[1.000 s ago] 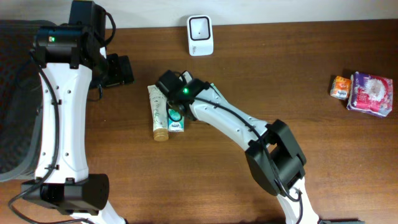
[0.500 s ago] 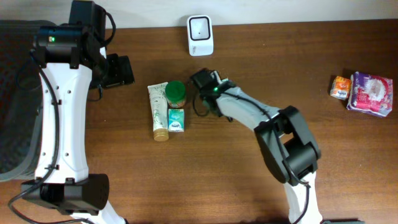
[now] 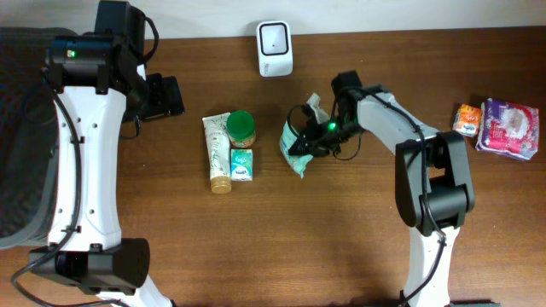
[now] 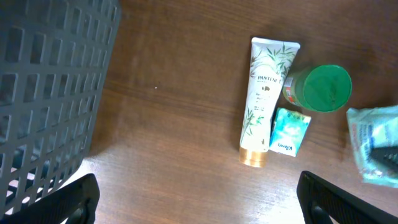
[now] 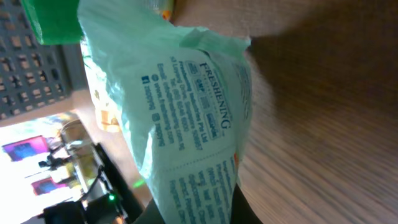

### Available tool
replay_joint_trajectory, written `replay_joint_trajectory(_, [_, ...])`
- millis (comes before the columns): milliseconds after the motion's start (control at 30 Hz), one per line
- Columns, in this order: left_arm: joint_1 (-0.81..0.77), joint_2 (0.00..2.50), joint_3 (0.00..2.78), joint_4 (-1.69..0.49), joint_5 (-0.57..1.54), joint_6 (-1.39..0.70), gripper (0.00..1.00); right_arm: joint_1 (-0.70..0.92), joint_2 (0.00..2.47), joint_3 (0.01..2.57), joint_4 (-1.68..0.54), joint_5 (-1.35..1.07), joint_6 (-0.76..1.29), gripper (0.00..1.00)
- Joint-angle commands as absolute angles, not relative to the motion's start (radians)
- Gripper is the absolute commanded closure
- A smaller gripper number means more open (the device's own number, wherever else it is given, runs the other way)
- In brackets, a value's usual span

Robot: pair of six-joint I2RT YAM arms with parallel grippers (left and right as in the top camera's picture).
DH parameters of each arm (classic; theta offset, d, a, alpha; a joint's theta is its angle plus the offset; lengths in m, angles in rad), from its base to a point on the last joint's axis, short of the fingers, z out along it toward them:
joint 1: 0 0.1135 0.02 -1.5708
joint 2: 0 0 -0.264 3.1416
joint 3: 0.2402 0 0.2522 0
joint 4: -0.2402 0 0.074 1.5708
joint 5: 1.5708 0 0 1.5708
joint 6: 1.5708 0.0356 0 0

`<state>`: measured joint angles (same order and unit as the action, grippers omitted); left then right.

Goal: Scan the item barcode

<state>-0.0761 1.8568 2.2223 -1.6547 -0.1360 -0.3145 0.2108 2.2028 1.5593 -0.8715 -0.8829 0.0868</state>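
A pale green packet with blue print (image 3: 294, 147) (image 5: 186, 112) hangs pinched in my right gripper (image 3: 307, 141) (image 5: 199, 214), which is shut on its lower end, just above the table's middle. In the right wrist view the packet fills about a third of the frame; I see text but no barcode. The white scanner (image 3: 275, 49) stands at the back edge, apart from the packet. My left gripper (image 3: 162, 96) (image 4: 201, 205) hovers open and empty at the back left. The packet's edge (image 4: 373, 146) shows at the right of the left wrist view.
A Pantene tube (image 3: 217, 153) (image 4: 264, 99), a green-lidded jar (image 3: 241, 128) (image 4: 318, 89) and a small teal box (image 3: 242, 165) (image 4: 290, 130) lie left of centre. A dark mesh basket (image 3: 17, 128) (image 4: 50, 81) stands at the far left. A purple pack (image 3: 508, 128) and an orange box (image 3: 467, 119) lie far right.
My right arm swung from over the tube and jar to the right, its jaws shut, and the green packet now hangs in its grip. The left arm has not moved.
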Motion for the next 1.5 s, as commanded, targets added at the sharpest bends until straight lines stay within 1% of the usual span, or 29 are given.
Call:
replay_joint_trajectory(0, [-0.074,1.849,2.224,-1.656,-0.144,-0.324,0.01,0.154,2.2,1.521,-0.847,-0.956,0.171,0.73])
replay_joint_trajectory(33, [-0.074,1.849,2.224,-1.656,-0.144,-0.324,0.01,0.119,2.2,1.522,-0.849,-0.927,0.174,0.61])
replay_joint_trajectory(67, [-0.074,1.849,2.224,-1.656,-0.144,-0.324,0.01,0.081,2.199,1.524,-0.86,-0.836,0.174,0.48])
replay_joint_trajectory(100, [-0.074,1.849,2.224,-1.656,-0.144,-0.324,0.01,0.065,2.198,1.532,-0.874,-0.793,0.174,0.47])
replay_joint_trajectory(133, [-0.074,1.849,2.224,-1.656,-0.144,-0.324,0.01,0.038,2.194,1.567,-0.929,-0.699,0.174,0.45])
replay_joint_trajectory(200, [-0.074,1.849,2.224,-1.656,-0.144,-0.324,0.01,0.014,2.177,1.722,-1.113,-0.521,0.134,0.44])
replay_joint_trajectory(267, [-0.074,1.849,2.224,-1.656,-0.144,-0.324,0.01,0.033,2.17,1.886,-1.281,-0.515,0.025,0.44])
replay_joint_trajectory(300, [-0.074,1.849,2.224,-1.656,-0.144,-0.324,0.01,0.067,2.17,1.947,-1.343,-0.514,-0.036,0.41])
replay_joint_trajectory(333, [-0.074,1.849,2.224,-1.656,-0.144,-0.324,0.01,0.11,2.17,1.96,-1.352,-0.499,-0.056,0.36])
replay_joint_trajectory(367, [-0.074,1.849,2.224,-1.656,-0.144,-0.324,0.01,0.152,2.173,1.957,-1.342,-0.437,-0.055,0.36])
replay_joint_trajectory(433, [-0.074,1.849,2.224,-1.656,-0.144,-0.324,0.01,0.279,2.184,1.93,-1.29,-0.225,0.07,0.37])
replay_joint_trajectory(500, [-0.074,1.849,2.224,-1.656,-0.144,-0.324,0.01,0.367,2.189,1.905,-1.246,-0.135,0.092,0.37])
replay_joint_trajectory(533, [-0.074,1.849,2.224,-1.656,-0.144,-0.324,0.01,0.416,2.197,1.894,-1.227,-0.047,0.142,0.38])
replay_joint_trajectory(567, [-0.074,1.849,2.224,-1.656,-0.144,-0.324,0.01,0.459,2.208,1.873,-1.199,0.04,0.206,0.42])
replay_joint_trajectory(600, [-0.074,1.849,2.224,-1.656,-0.144,-0.324,0.01,0.48,2.21,1.847,-1.164,0.045,0.22,0.45])
replay_joint_trajectory(667, [-0.074,1.849,2.224,-1.656,-0.144,-0.324,0.01,0.514,2.214,1.807,-1.111,0.042,0.22,0.45])
replay_joint_trajectory(733, [-0.074,1.849,2.224,-1.656,-0.144,-0.324,0.01,0.54,2.214,1.768,-1.074,0.057,0.25,0.52])
replay_joint_trajectory(767, [-0.074,1.849,2.224,-1.656,-0.144,-0.324,0.01,0.55,2.214,1.764,-1.073,0.085,0.253,0.52])
replay_joint_trajectory(867, [-0.074,1.849,2.224,-1.656,-0.144,-0.324,0.01,0.633,2.214,1.763,-1.076,0.3,0.273,0.51])
replay_joint_trajectory(967, [-0.074,1.849,2.224,-1.656,-0.144,-0.324,0.01,0.689,2.215,1.763,-1.057,0.34,0.277,0.51])
replay_joint_trajectory(1000, [-0.074,1.849,2.224,-1.656,-0.144,-0.324,0.01,0.702,2.215,1.763,-1.057,0.372,0.308,0.51])
replay_joint_trajectory(1167, [-0.074,1.849,2.224,-1.656,-0.144,-0.324,0.01,0.707,2.218,1.761,-1.043,0.373,0.298,0.51])
replay_joint_trajectory(1233, [-0.074,1.849,2.224,-1.656,-0.144,-0.324,0.01,0.707,2.219,1.706,-0.982,0.379,0.272,0.51])
replay_joint_trajectory(1300, [-0.074,1.849,2.224,-1.656,-0.144,-0.324,0.01,0.706,2.219,1.624,-0.914,0.379,0.266,0.44])
replay_joint_trajectory(1333, [-0.074,1.849,2.224,-1.656,-0.144,-0.324,0.01,0.706,2.219,1.576,-0.879,0.379,0.266,0.43])
replay_joint_trajectory(1400, [-0.074,1.849,2.224,-1.656,-0.144,-0.324,0.01,0.706,2.216,1.571,-0.879,0.379,0.267,0.43])
replay_joint_trajectory(1467, [-0.074,1.849,2.224,-1.656,-0.144,-0.324,0.01,0.706,2.206,1.665,-0.951,0.38,0.267,0.43])
